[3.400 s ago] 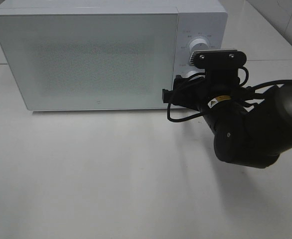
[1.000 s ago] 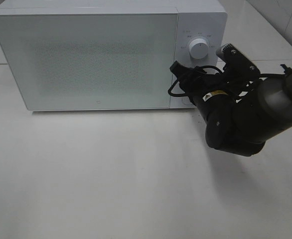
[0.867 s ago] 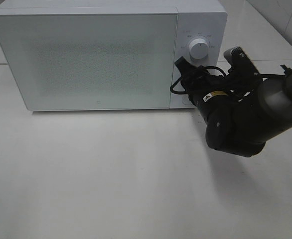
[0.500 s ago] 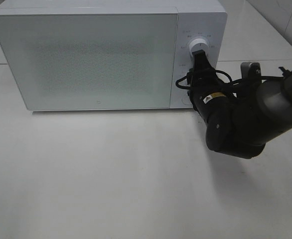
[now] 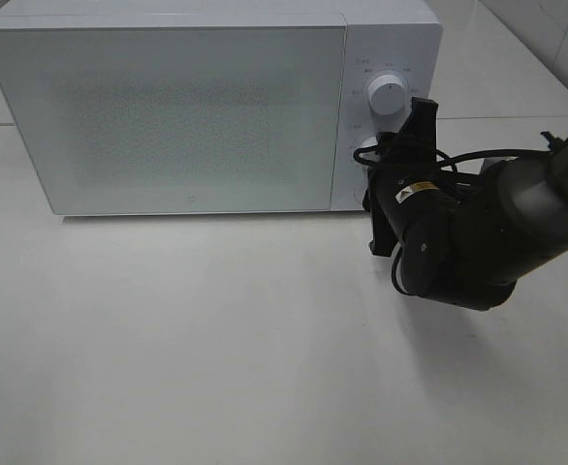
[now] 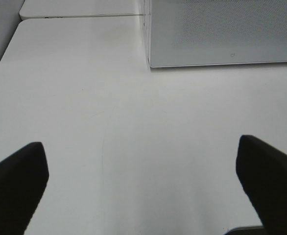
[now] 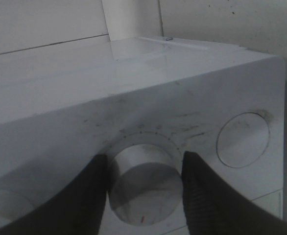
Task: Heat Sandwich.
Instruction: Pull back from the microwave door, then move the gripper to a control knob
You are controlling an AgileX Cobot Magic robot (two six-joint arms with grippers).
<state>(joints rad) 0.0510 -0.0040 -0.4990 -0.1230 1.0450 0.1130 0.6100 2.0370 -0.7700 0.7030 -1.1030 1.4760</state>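
The sandwich is out of view. The white microwave [image 5: 168,107] stands at the back of the table with its frosted door closed. My right gripper [image 5: 373,153] is at the control panel, below the upper knob [image 5: 389,94]. In the right wrist view its two dark fingers [image 7: 82,196] press against either side of the lower knob [image 7: 144,183], so it is shut on that knob. My left gripper [image 6: 143,196] is open over bare table, facing the microwave's lower left corner [image 6: 151,63]; the exterior view does not show it.
A round button [image 7: 243,139] sits on the panel beside the gripped knob. The black right arm [image 5: 478,232] stretches over the table's right side. White tabletop [image 5: 216,339] lies in front of the microwave, and more of it lies behind.
The right wrist has rolled around at the control panel with its fingers staying at the lower knob; the upper knob, partly covered half a second ago, now shows fully. The left gripper stays open.
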